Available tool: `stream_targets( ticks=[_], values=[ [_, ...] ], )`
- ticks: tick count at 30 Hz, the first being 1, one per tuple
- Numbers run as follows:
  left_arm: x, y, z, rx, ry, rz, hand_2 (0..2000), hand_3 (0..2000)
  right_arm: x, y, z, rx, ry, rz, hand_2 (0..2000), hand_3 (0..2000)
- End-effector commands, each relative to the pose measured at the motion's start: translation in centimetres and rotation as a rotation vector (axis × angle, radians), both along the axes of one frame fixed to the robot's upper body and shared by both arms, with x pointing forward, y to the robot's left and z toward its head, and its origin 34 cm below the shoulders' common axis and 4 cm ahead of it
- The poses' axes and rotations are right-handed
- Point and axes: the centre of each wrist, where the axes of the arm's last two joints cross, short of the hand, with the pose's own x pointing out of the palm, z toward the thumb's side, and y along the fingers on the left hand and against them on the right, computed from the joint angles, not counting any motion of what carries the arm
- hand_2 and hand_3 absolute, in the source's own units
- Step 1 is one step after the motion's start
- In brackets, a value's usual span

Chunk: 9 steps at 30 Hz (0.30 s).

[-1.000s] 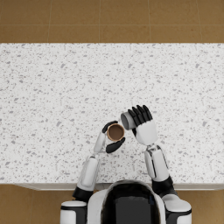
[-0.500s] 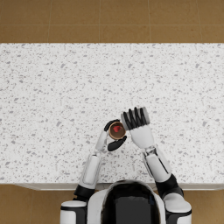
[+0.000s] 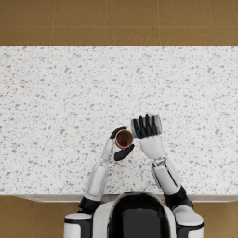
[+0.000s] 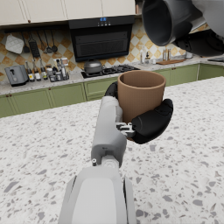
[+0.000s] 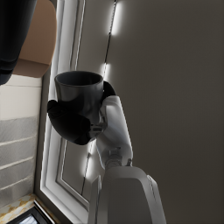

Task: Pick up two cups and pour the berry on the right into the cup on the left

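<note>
My left hand (image 3: 116, 148) holds a brown cup (image 3: 124, 138) upright above the speckled counter (image 3: 56, 107). In the left wrist view the brown cup (image 4: 141, 98) sits in the left hand's (image 4: 148, 124) dark fingers, its mouth facing up. My right hand (image 3: 146, 128) is just right of it, back upward, and hides most of a dark grey cup. That grey cup (image 4: 168, 19) hangs tipped over the brown one, mouth toward its rim. The right wrist view shows the grey cup (image 5: 81, 94) gripped by the right hand (image 5: 70, 124), with the brown cup (image 5: 37, 43) close by. No berry is clearly visible.
The counter stretches wide to both sides and ahead of the hands; its front edge (image 3: 46, 195) runs just before my body. Brown floor (image 3: 116, 21) lies beyond the far edge. Kitchen cabinets and a stove (image 4: 100, 68) stand far behind.
The right hand has turned with the grey cup and edged slightly toward the brown cup. The left hand and brown cup have held almost still.
</note>
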Motion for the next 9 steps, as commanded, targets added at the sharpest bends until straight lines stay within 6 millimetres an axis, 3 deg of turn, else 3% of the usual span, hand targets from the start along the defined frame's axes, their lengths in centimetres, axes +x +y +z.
stream_targets(
  ticks=[1, 9],
  values=[
    [0.0, 0.01, 0.0, 0.0, 0.0, 0.0, 2000, 1280, 0.0, -0.01, 0.0, 0.0, 0.0, 0.0, 2000, 1280],
    [-0.01, 0.02, -0.01, 0.0, 0.0, -0.002, 2000, 1280, -0.01, -0.04, -0.01, 0.001, 0.004, -0.005, 2000, 1280]
  ],
)
